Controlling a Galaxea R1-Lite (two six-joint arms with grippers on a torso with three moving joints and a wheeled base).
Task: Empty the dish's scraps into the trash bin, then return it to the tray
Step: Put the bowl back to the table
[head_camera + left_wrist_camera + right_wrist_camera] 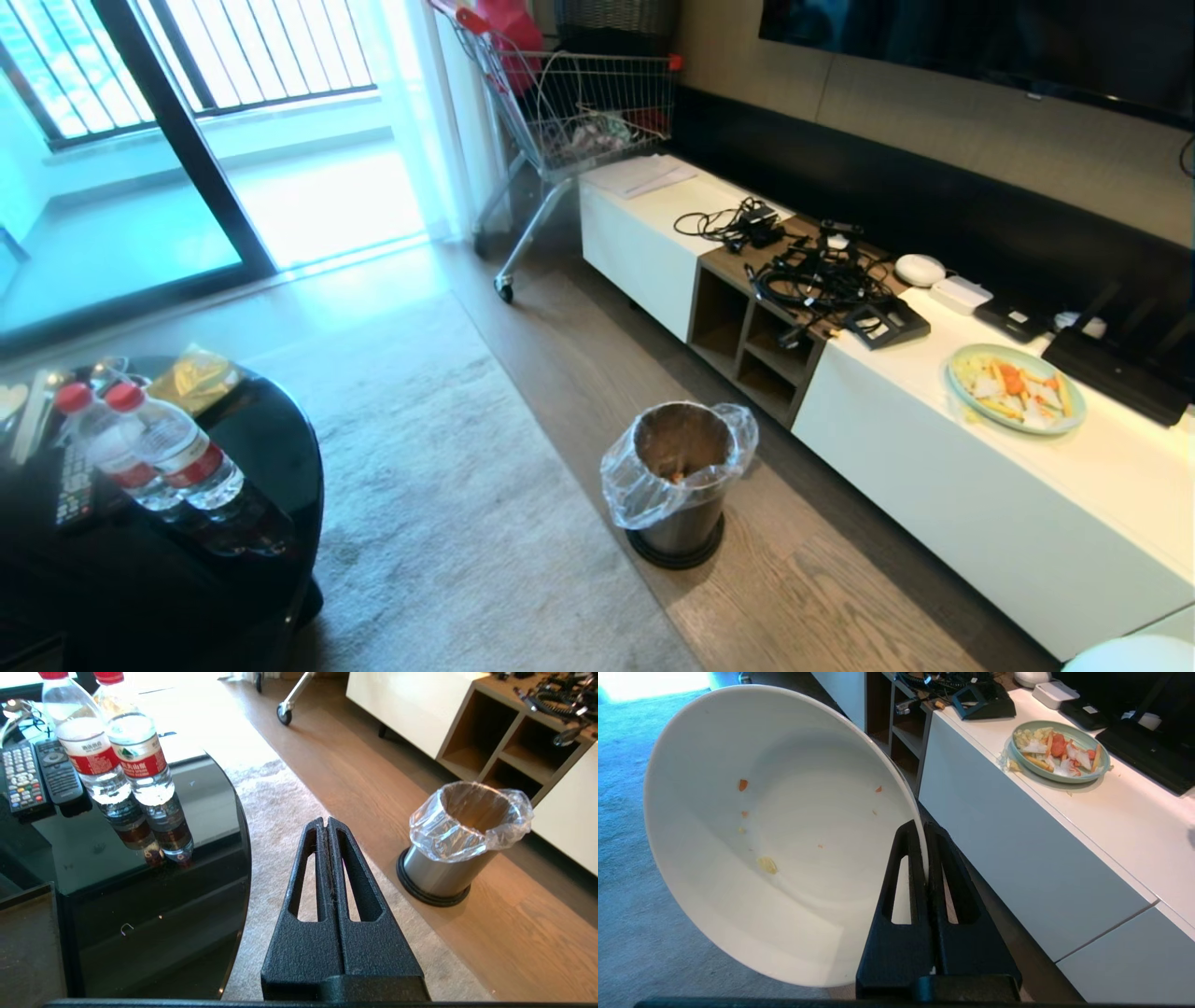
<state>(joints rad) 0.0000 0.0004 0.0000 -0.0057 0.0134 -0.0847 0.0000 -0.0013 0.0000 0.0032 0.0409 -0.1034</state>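
In the right wrist view the white dish (784, 826) is tipped on its side, and my right gripper (920, 828) is shut on its rim. Only small orange and yellow crumbs (767, 864) cling inside it. The steel trash bin (680, 485) with its clear liner stands on the wood floor before the cabinet, and orange scraps (677, 477) show at its bottom. My left gripper (326, 822) is shut and empty above the carpet, with the trash bin (460, 844) off to one side. A dark, rimmed flat corner (28, 952) on the black table looks like the tray.
A pale-green plate (1016, 387) of food sits on the long white cabinet (980, 504) beside cables and devices. Two water bottles (149, 448) and remotes (21, 779) stand on the black glass table (271, 448). A shopping cart (579, 112) stands at the back.
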